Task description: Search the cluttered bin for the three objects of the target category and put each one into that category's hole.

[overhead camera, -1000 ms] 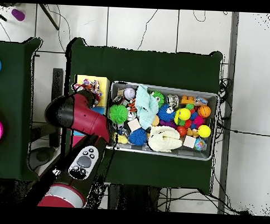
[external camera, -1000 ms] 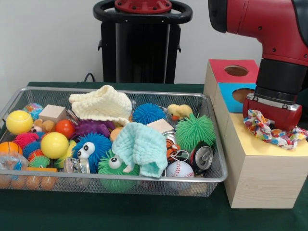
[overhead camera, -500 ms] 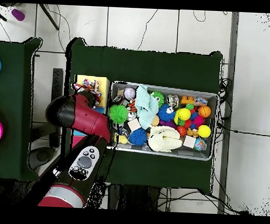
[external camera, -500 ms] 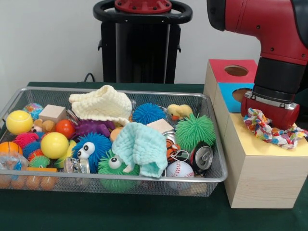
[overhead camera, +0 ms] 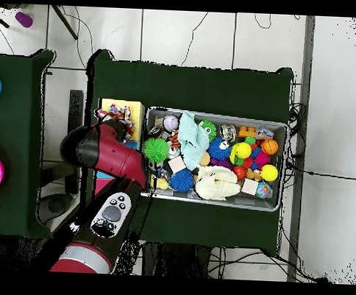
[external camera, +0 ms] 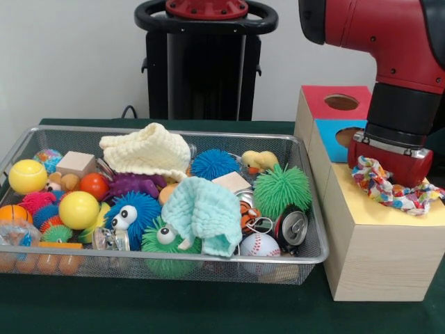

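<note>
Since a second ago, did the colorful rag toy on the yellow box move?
Yes, slightly. The braided cloth toy under the arm shifted toward the blue box, away from the yellow box's near edge.

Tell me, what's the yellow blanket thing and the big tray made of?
The pale yellow washcloth looks like soft cotton cloth: crinkly, matte, folded in floppy layers. The cluttered bin looks like shiny silver wire mesh with a metal rim; you can see toys through its sides.

arm shell (external camera: 375, 28): glossy red, rounded, with small dark screw dots
wrist section (external camera: 405, 111): black cylinder, thin silver ring beneath
end housing (external camera: 393, 161): red, blocky
control pad (overhead camera: 110, 213): grey panel with dark round buttons
pedestal (external camera: 206, 59): black column, red cap, black ring handle
</note>
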